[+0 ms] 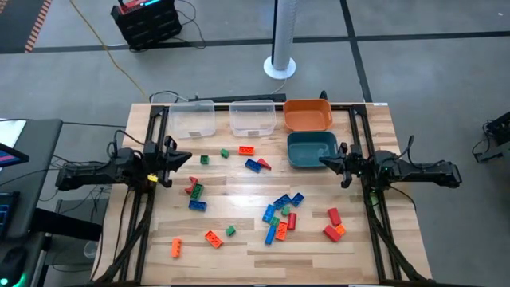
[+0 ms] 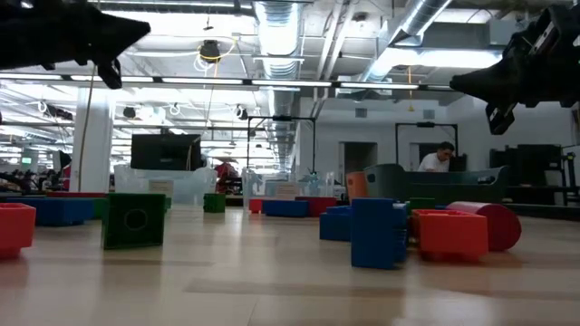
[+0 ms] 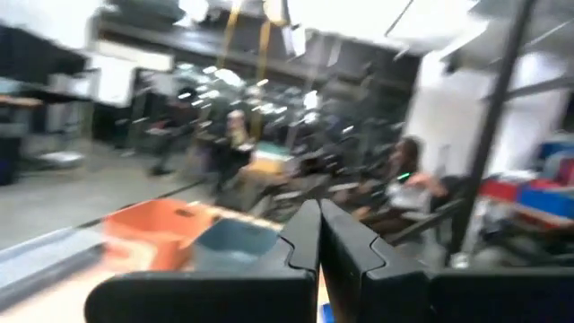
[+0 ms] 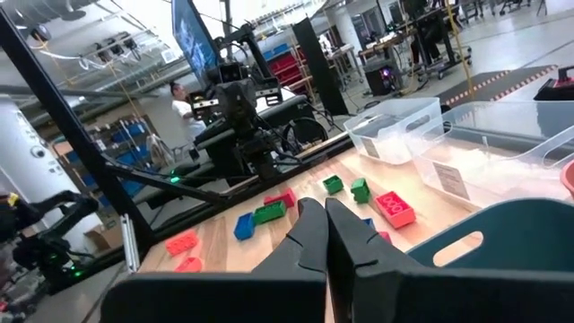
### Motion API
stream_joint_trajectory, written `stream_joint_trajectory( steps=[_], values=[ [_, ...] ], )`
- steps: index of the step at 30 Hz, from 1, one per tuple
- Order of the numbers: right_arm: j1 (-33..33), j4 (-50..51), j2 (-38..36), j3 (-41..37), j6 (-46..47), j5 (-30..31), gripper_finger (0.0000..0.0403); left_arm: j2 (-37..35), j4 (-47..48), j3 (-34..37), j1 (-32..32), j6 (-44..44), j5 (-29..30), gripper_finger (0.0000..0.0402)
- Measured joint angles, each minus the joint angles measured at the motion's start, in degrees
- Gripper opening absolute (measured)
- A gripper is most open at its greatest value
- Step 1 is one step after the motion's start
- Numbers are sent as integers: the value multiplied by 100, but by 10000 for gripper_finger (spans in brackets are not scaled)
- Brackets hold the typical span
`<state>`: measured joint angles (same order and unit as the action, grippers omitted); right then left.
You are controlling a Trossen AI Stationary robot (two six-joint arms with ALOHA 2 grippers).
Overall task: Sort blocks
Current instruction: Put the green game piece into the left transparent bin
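Note:
Many small blocks, red, orange, blue and green, lie scattered flat on the wooden table. One cluster sits right of the middle, another left of the middle, and a red block lies toward the far edge. My left gripper hangs shut above the table's left side, holding nothing; it shows shut in its wrist view. Above the right side my right gripper, also shut and empty, points toward the table's left, beside the teal bin.
Along the far edge stand two clear bins, an orange bin and the teal bin in front of it. Black frame rails run along both sides. A person sits in the room behind.

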<state>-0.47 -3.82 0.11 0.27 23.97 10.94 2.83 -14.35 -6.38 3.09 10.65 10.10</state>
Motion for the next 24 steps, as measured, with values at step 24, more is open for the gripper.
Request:
stream_joint_trajectory(
  steps=[24],
  values=[
    [7, 298, 0, 73, -43, -79, 11, 2956, 2769, -2284, 0, -292, 569, 17]
  ],
)
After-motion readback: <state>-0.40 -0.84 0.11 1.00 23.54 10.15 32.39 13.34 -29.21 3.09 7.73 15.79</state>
